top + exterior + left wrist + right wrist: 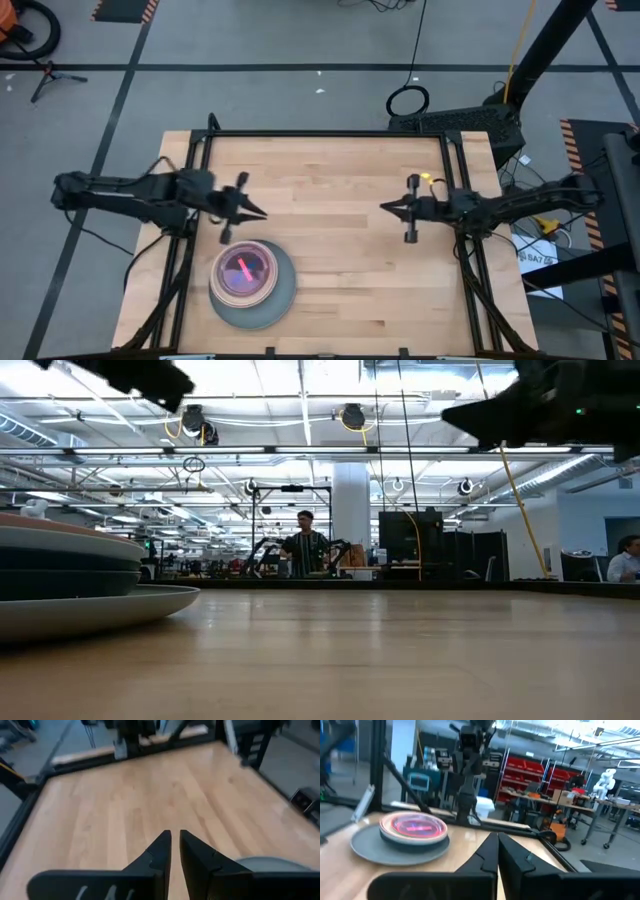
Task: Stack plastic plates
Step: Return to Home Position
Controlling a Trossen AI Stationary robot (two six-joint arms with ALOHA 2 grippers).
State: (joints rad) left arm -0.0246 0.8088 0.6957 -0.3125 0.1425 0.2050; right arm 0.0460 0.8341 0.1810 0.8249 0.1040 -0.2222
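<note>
Nearest, toward the front left of the table [350, 270], stood the stack of plates [250, 283]. All of it was nested on one large grey plate [278, 308], with the small red plate [245, 268] on top.

- **High view:** it gave the red plate's round face and the stack's place on the wood.
- **Low view:** it took the stack edge-on. The grey plate lay flat on the table, with dark bands above it, then a paler band, then a pinkish rim. The red plate was hidden from that level.

The left gripper [262, 212] hung over the table just behind the stack, apart from it.

- **Left wrist view:** its fingers were drawn nearly together, with a thin slit between them and nothing held. A slice of the grey rim showed beside them.

Farther across, the right gripper [384, 207] hung over mid-table, well apart from the stack and pointing toward the left gripper.

- **Right wrist view:** its fingers were clenched fully shut, empty. This view looked across at the stack, showing the red top over pale rims on the wide grey plate, and the left arm rising behind.

In the low view both arms were only dark shapes along the top, high off the wood, and their jaws could not be read there.

Farthest, and in the low view only, a person [305, 547] stood in the room past the table's far edge. A second person [627, 560] showed at the right.
</note>
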